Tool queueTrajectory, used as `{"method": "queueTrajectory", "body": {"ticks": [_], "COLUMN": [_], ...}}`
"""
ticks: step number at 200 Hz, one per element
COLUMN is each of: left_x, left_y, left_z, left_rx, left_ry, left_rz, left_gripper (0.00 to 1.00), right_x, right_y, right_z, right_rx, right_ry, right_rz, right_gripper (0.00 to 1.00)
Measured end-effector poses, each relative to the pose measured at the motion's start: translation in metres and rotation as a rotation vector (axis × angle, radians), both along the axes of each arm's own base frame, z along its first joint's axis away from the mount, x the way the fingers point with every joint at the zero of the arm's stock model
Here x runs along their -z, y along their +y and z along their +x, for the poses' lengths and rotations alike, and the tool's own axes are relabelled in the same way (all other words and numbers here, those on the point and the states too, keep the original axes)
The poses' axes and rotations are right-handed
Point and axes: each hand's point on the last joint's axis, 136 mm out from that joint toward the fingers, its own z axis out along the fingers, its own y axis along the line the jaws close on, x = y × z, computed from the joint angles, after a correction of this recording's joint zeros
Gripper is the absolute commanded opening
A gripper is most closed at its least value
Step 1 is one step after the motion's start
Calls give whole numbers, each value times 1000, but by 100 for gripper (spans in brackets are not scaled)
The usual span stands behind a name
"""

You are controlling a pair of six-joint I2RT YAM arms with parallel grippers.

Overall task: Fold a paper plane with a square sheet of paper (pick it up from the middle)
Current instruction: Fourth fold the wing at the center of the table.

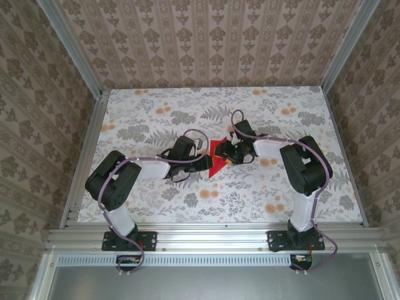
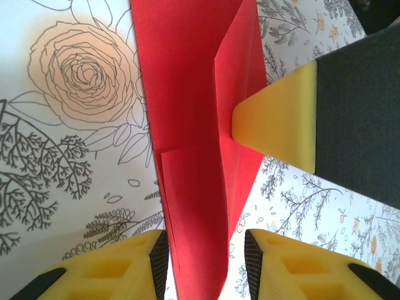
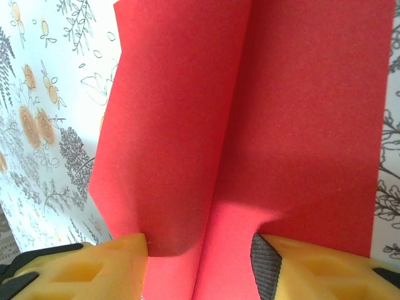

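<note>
Partway, I judge: the red paper (image 1: 216, 164) sits at the middle of the table (image 1: 187, 112), creased lengthwise with flaps folded, not yet a dart. The left tool (image 2: 206, 262) and right tool (image 3: 200, 250) straddle it, part-open and clamping nothing, so the wing folds are left to do

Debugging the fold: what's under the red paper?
The floral table shows all around the red paper, which lies on it in folded, overlapping layers. Whatever is beneath those layers is covered. Nothing pokes out at the visible edges.
</note>
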Motion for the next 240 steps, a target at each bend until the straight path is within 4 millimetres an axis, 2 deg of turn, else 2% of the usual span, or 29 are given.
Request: {"method": "queueTrajectory", "body": {"ticks": [45, 86, 176, 240], "left_x": [11, 7, 12, 20], "left_y": [-5, -11, -6, -6], "left_z": [0, 0, 1, 3], "left_rx": [13, 26, 15, 10], "left_ry": [25, 21, 33, 46], "left_rz": [11, 1, 47, 64], "left_gripper": [40, 39, 21, 18], "right_x": [1, 1, 2, 2], "right_y": [1, 2, 2, 2], "right_z": [0, 0, 0, 0], "right_rx": [6, 11, 23, 18], "right_ry": [12, 18, 33, 31], "right_rz": [-19, -20, -19, -19], "right_gripper": [60, 61, 62, 61]}}
